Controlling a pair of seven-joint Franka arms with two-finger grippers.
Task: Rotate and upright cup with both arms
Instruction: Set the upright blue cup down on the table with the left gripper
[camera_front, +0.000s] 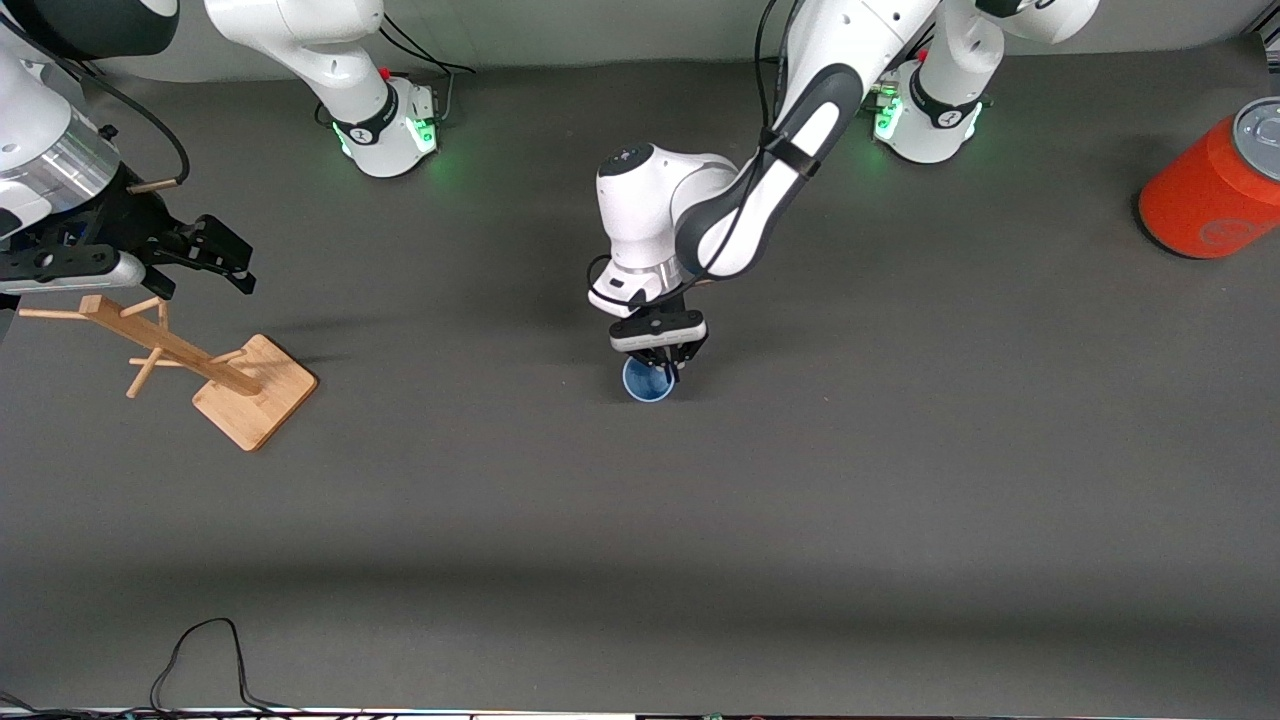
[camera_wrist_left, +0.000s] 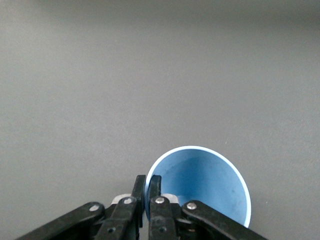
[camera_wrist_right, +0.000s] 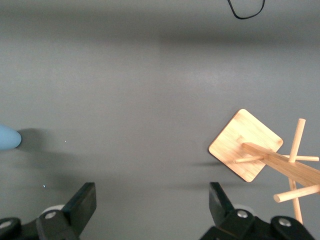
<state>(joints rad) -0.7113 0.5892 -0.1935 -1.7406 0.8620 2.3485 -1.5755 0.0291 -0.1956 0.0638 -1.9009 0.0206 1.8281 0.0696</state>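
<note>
My left gripper (camera_front: 664, 372) sits low at the middle of the table (camera_front: 900, 450), its fingers (camera_wrist_left: 139, 192) pinched on the rim wall of the cup (camera_front: 646, 381), one finger outside and one inside. In my left wrist view the cup (camera_wrist_left: 202, 185) shows its open mouth and pale-blue inside toward the camera, so it stands mouth-up or nearly so; I cannot tell whether its base touches the table. My right gripper (camera_front: 215, 262) waits up in the air at the right arm's end of the table, over the top of the wooden rack (camera_front: 215, 375), with its fingers (camera_wrist_right: 82, 202) spread wide and nothing between them. The rack (camera_wrist_right: 260, 150) stands on a square base with pegs sticking out from its post. An orange-red can (camera_front: 1215, 185) lies at the left arm's end, well apart from the cup.
</note>
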